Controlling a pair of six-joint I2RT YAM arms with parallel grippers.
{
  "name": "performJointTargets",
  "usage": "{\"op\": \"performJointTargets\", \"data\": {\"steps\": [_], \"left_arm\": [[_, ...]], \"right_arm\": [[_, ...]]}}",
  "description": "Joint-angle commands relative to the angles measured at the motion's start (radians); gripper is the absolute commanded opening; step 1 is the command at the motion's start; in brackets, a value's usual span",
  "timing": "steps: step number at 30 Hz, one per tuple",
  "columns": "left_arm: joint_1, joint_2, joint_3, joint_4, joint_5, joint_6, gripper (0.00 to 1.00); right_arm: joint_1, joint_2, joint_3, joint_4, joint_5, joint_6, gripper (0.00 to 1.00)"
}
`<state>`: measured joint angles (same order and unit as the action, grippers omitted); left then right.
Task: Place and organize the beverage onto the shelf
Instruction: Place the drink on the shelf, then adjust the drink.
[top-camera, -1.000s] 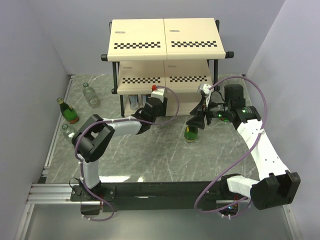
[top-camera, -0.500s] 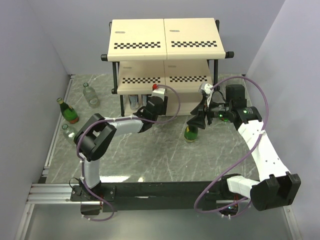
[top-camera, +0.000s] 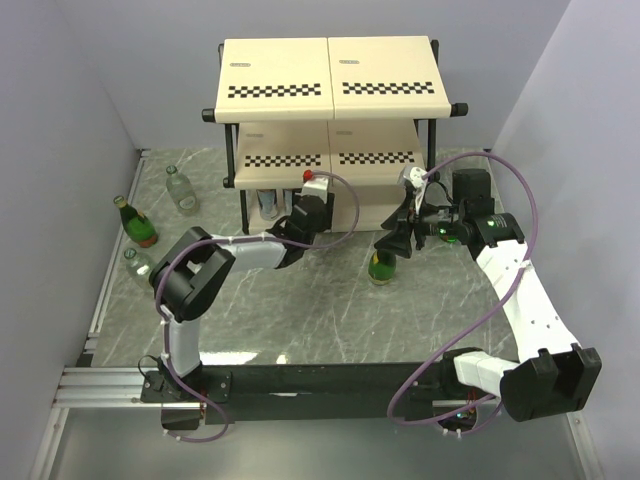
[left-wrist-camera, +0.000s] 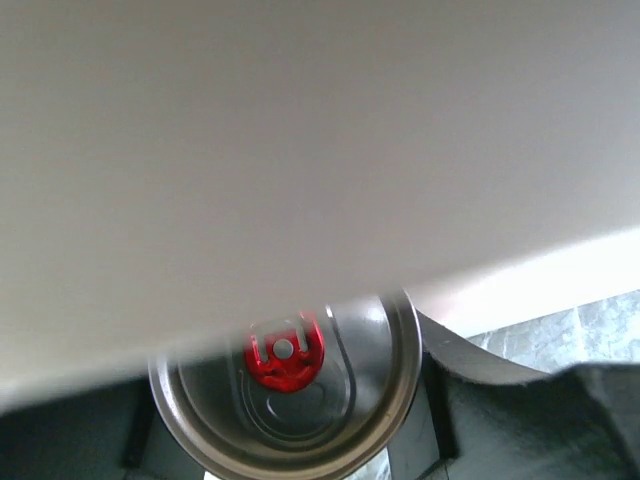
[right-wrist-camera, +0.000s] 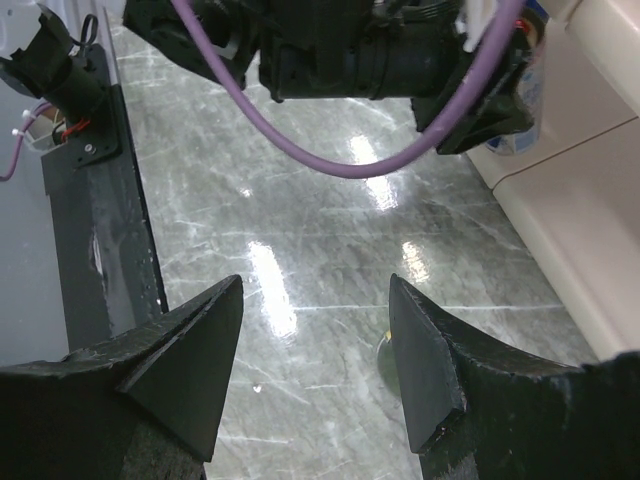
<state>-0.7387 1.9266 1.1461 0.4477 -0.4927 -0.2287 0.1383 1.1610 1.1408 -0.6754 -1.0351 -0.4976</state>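
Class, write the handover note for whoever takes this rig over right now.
Left gripper: jaws shut on a red-tabbed can, under a board of the shelf.
Right gripper: jaws open, above an upright green bottle on the table.
Done: what look like cans stand under the middle tier.
Left: place this can, then that bottle, plus a second green bottle, a far clear bottle and a near clear bottle by the left wall.

White-and-black arms, purple cables
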Motion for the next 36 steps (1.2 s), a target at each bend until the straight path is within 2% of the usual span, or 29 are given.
{"op": "performJointTargets", "data": {"steps": [1, 15, 17, 22, 27, 30, 32, 36], "left_arm": [[-0.019, -0.092, -0.048, 0.125, 0.019, 0.022, 0.0], [-0.048, -0.348, -0.232, 0.051, 0.141, 0.022, 0.0], [-0.054, -0.405, -0.296, 0.04, 0.225, 0.025, 0.0], [-0.057, -0.661, -0.481, 0.003, 0.452, 0.051, 0.0], [-0.056, -0.953, -0.592, -0.081, 0.756, 0.083, 0.0], [-0.054, -1.081, -0.617, -0.11, 0.859, 0.086, 0.0], [-0.054, -1.124, -0.643, -0.07, 0.934, 0.06, 0.0], [-0.053, -1.18, -0.641, -0.055, 0.982, 0.04, 0.0]], "right_arm": [[-0.009, -0.029, 0.04, -0.009, -0.022, -0.018, 0.67], [-0.009, -0.02, 0.039, -0.01, -0.025, -0.022, 0.67], [-0.009, -0.017, 0.037, -0.015, -0.037, -0.033, 0.67], [-0.003, -0.003, 0.042, -0.056, -0.078, -0.076, 0.67], [0.04, 0.005, 0.033, -0.176, -0.149, -0.28, 0.69], [0.121, -0.001, 0.005, -0.173, -0.149, -0.358, 0.71], [0.185, -0.009, -0.025, -0.132, -0.125, -0.339, 0.71], [0.253, -0.021, -0.064, -0.052, -0.12, -0.319, 0.72]]}}
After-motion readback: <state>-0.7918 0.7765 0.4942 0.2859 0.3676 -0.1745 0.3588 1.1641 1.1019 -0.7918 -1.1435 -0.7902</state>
